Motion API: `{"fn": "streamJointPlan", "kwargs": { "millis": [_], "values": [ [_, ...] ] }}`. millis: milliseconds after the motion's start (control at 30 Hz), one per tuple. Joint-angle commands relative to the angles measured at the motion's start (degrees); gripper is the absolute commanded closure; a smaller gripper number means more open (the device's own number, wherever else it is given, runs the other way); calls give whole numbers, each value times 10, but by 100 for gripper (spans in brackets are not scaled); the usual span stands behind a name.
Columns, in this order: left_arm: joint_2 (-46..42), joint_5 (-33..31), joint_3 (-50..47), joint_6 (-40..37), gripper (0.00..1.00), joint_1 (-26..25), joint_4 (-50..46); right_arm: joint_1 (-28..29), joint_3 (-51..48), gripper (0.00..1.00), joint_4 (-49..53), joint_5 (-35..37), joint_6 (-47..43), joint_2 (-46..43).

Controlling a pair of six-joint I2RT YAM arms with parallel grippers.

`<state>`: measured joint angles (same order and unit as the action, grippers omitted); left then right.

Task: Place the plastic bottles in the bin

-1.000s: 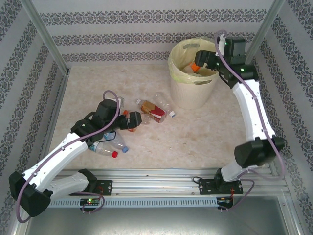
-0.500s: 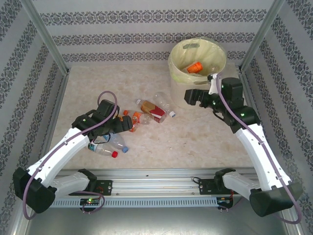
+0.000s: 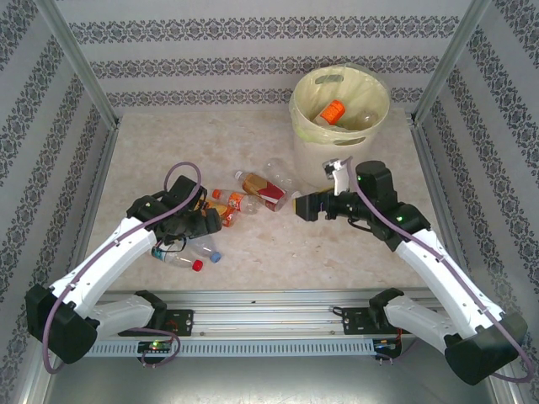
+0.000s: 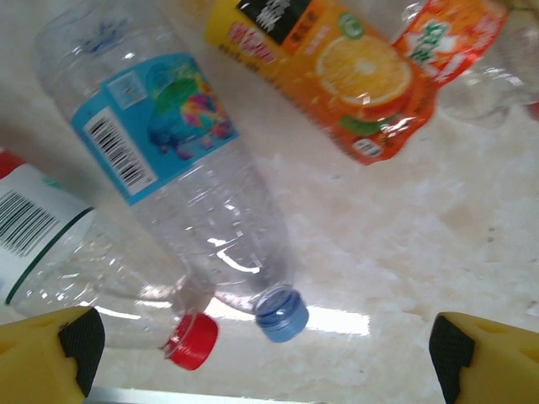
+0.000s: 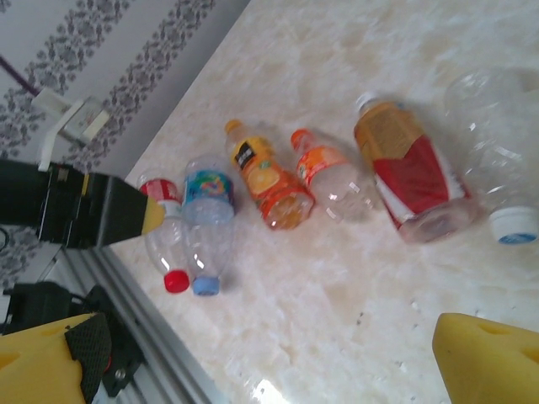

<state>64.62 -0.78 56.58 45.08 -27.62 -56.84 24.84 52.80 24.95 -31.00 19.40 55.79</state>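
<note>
The bin (image 3: 313, 141), cream-white with a pale yellow liner, stands at the back right with an orange-labelled bottle (image 3: 333, 110) inside. Several plastic bottles lie on the table left of it: a red-labelled one (image 3: 263, 194), a clear one (image 3: 282, 175) and two orange ones (image 3: 226, 202). Nearer me lie a blue-capped bottle (image 4: 181, 168) and a red-capped one (image 4: 84, 278). My left gripper (image 4: 265, 353) hangs open just above the caps of those two, holding nothing. My right gripper (image 3: 305, 207) is open and empty, high over the table right of the red-labelled bottle (image 5: 404, 168).
Patterned walls and metal posts (image 3: 80, 63) close in the table on three sides. An aluminium rail (image 3: 269, 307) runs along the near edge. Bare marble table (image 3: 337, 252) lies in front of the bin and between the arms.
My right arm has swung from over the bin down to well above the table beside the bottles, leaving an orange bottle in the bin. My left gripper has drawn back slightly toward the capped bottles.
</note>
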Motion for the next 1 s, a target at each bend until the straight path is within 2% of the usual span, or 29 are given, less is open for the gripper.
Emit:
{"fn": "streamJointPlan", "kwargs": {
  "millis": [0,100,233,500,967],
  "values": [
    [-1,-38,-15,35,0,8,-69,15,-19,2,-7,-11,3,-19],
    [-2,-42,-25,38,0,10,-74,31,-34,2,-12,3,17,-36],
    [-1,-3,-52,41,0,29,-39,54,-48,2,-18,28,34,-47],
    [77,31,-37,5,0,62,9,96,-81,2,-37,79,60,-54],
    [148,56,-41,-20,5,117,93,113,-88,2,-33,100,69,-50]
  ]
}}
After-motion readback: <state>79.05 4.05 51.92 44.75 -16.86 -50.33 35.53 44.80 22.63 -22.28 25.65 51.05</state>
